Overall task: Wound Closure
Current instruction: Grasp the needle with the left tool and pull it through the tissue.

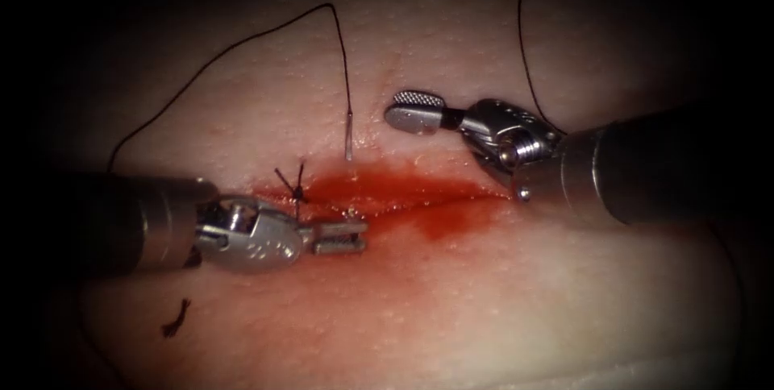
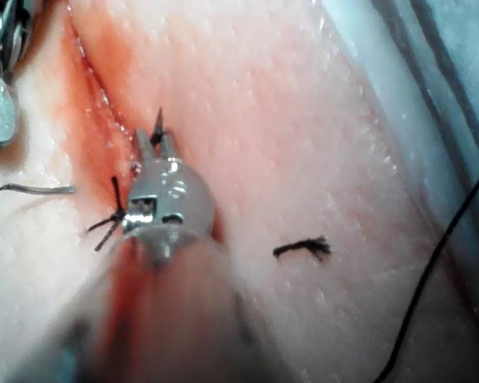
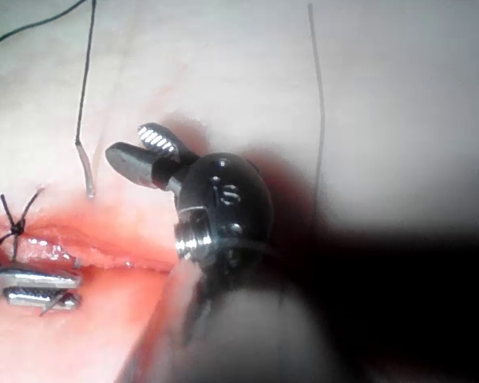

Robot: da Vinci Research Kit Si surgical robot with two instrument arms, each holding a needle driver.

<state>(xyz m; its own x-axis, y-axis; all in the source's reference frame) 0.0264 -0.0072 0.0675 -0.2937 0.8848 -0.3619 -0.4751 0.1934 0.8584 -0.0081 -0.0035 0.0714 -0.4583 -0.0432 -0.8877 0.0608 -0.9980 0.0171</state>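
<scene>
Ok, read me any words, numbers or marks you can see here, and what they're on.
No readable text.
Faint stamped marks on the left tool and right tool wrists: too small to read.
Both tools hold nothing; the needle stands in the tissue beside the cut.

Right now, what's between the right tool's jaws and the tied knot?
The needle, one end sunk in the tissue, thread trailing, in the endoscope view. The right tool holds nothing.

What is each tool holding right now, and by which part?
The right tool has open fingers, holding nothing. The left tool sits at the cut; whether it grips anything cannot be told. The needle stands in the tissue.
</scene>
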